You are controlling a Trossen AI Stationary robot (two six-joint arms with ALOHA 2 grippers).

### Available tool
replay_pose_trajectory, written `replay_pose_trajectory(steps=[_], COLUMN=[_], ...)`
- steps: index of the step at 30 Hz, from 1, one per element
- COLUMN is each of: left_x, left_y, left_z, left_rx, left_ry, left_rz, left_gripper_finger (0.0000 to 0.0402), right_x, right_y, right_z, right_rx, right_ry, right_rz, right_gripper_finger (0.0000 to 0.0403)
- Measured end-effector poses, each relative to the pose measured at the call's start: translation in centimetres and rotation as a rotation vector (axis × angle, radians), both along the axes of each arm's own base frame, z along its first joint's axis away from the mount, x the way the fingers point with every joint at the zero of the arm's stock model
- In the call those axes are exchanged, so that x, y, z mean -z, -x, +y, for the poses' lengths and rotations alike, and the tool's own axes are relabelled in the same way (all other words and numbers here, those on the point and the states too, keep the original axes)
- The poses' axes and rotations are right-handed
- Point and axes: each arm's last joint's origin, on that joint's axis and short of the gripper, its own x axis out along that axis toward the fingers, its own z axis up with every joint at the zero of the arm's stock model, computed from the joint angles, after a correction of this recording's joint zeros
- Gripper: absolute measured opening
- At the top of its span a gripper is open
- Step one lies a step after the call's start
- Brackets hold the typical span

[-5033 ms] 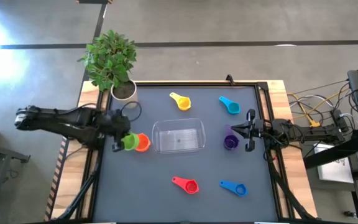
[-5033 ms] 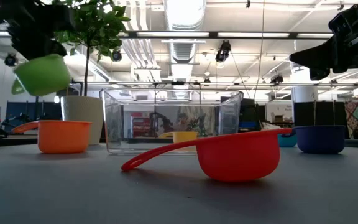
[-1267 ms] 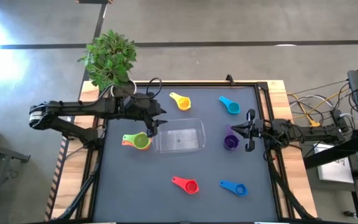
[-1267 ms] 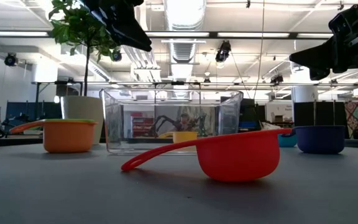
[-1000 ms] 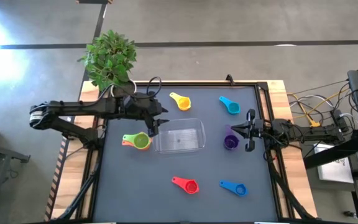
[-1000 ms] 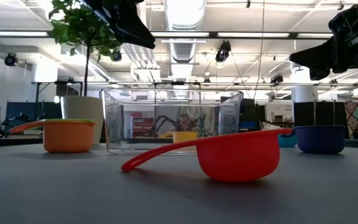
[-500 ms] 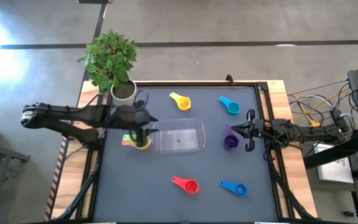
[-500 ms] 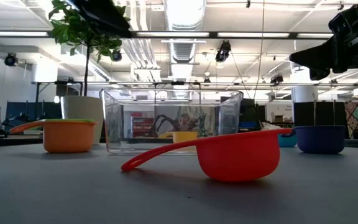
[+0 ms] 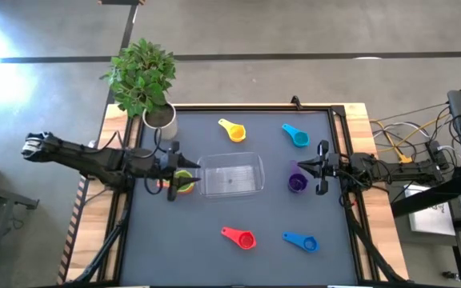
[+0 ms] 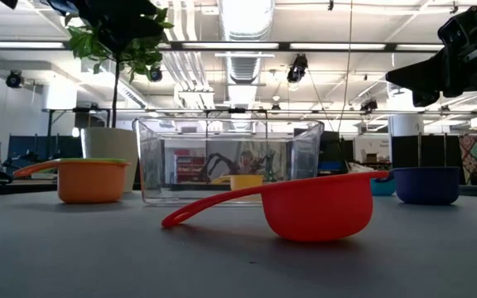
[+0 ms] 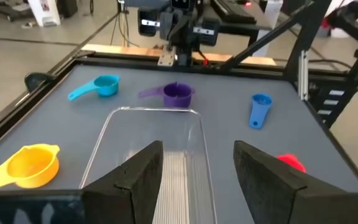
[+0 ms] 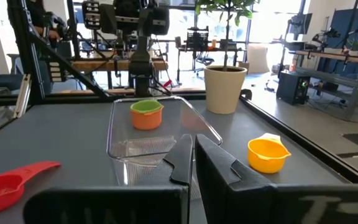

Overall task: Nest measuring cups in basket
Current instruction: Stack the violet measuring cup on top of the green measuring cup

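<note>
The left gripper [image 9: 172,172] hovers, fingers spread, above the small green plastic measuring cup [image 12: 146,107] nested in the orange one [image 12: 146,120]; the right gripper's [image 9: 321,166] fingers are closed, empty.

A dark grey table [image 9: 174,248] carries a clear basket [image 9: 230,174] at its centre. Toward the far edge lie a yellow cup [image 9: 233,130] and a light blue cup [image 9: 295,136]; a white plant pot [image 9: 160,117] stands at the far left corner. A purple cup [image 9: 296,182] sits right of the basket. An orange cup [image 10: 84,179] holding a green cup [image 12: 146,106] sits just left of it. A red cup [image 9: 240,237] and a blue cup [image 9: 302,241] lie toward the near edge.
</note>
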Motion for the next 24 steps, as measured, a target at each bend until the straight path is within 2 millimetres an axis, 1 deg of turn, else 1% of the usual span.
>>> replay_pose_trajectory(steps=[7, 13, 24], left_x=[0.43, -0.11, 0.02], left_y=[-0.07, -0.18, -0.23], left_z=[0.06, 0.05, 0.05], left_rx=[-0.010, -0.010, -0.002], left_ry=[-0.030, -0.035, -0.069], left_rz=[-0.017, -0.033, -0.022], left_gripper_finger=[0.0181, 0.0181, 0.0181], right_x=[0.00, 0.00, 0.00], right_y=[0.00, 0.00, 0.00], right_z=[0.00, 0.00, 0.00], right_rx=[0.000, 0.000, 0.000], right_ry=[0.000, 0.000, 0.000], right_rz=[0.000, 0.000, 0.000], right_gripper_finger=[0.0009, 0.0009, 0.0009])
